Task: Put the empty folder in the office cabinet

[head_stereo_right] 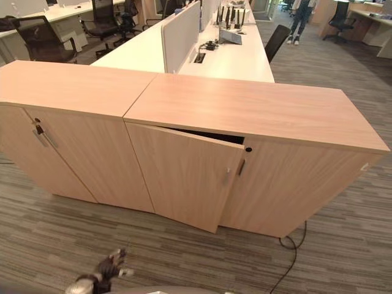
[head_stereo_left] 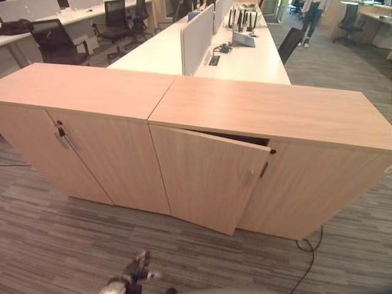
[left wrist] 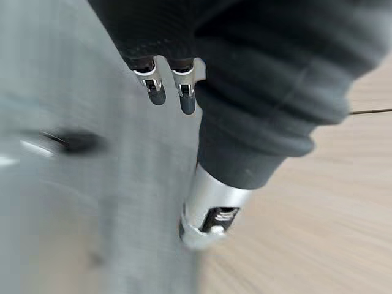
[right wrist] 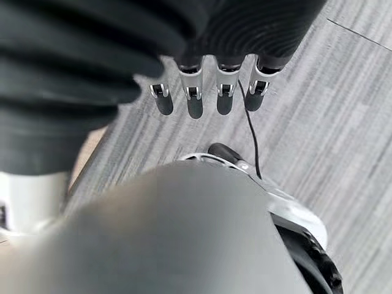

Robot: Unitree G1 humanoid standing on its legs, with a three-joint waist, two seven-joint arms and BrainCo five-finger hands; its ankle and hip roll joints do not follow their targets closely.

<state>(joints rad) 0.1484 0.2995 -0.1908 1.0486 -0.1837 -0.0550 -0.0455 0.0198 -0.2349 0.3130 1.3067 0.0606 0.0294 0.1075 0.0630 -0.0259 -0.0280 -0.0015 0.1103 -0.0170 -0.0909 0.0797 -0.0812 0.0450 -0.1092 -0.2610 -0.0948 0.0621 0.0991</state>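
The office cabinet [head_stereo_left: 275, 113] is a low, light-wood unit straight ahead. Its left door [head_stereo_left: 208, 184] stands ajar, swung out a little at the handle side, with a dark gap along its top. The slim door handle [head_stereo_left: 263, 169] sits near the door's free edge. My left hand [head_stereo_left: 131, 275] hangs low over the carpet in front of the cabinet, with its fingers [left wrist: 184, 98] relaxed and nothing in them. Also empty, my right hand [right wrist: 195, 101] points its straight fingers down at the floor.
A second matching cabinet [head_stereo_left: 79, 89] stands against the left side, doors shut, a key in its lock [head_stereo_left: 61, 131]. Behind them are long white desks [head_stereo_left: 245, 61] with a divider panel [head_stereo_left: 196, 37], black chairs [head_stereo_left: 58, 40] and a standing person [head_stereo_left: 312, 18]. Striped grey carpet [head_stereo_left: 61, 245] lies in front.
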